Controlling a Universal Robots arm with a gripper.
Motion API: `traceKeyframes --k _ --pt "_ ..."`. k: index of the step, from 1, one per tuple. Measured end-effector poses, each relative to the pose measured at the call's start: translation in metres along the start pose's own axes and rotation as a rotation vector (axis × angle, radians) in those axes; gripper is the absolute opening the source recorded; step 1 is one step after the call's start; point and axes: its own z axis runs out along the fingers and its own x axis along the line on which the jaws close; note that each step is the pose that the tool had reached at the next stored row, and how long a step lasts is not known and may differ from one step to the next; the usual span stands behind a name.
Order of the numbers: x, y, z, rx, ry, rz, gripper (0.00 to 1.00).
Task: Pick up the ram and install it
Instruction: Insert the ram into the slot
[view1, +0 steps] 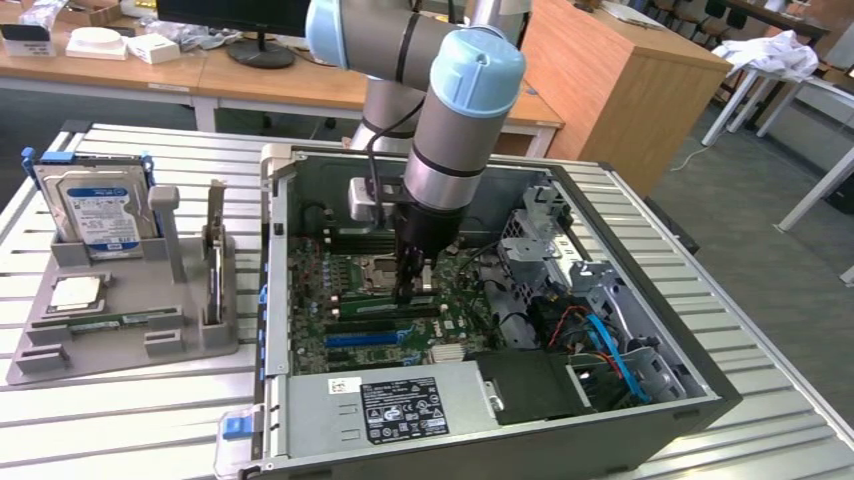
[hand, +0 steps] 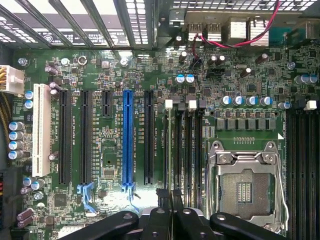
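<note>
place: lab/office | cues: wooden desks (view1: 160, 75); monitor (view1: 240, 20); open PC case (view1: 534, 300) on slatted table (view1: 134, 420)

Exterior view: high and set back, angled down across the counter (view1: 120, 420) onto the open computer case (view1: 694, 395) and the arm (view1: 447, 130) reaching into it. Wrist view: close above, facing straight down on the motherboard (hand: 150, 80). Shared by both: motherboard (view1: 354, 290) with its blue slot (hand: 128, 137) and processor socket (hand: 247, 187).

silver arm (view1: 447, 150), pale blue joint caps, black cable, black gripper (view1: 411, 290).
</note>
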Motion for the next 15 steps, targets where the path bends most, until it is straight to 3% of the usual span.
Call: traceKeyframes --k 15 --pt "0.0003 -0.0050 0.0000 -0.0008 -0.0018 0.000 0.12"
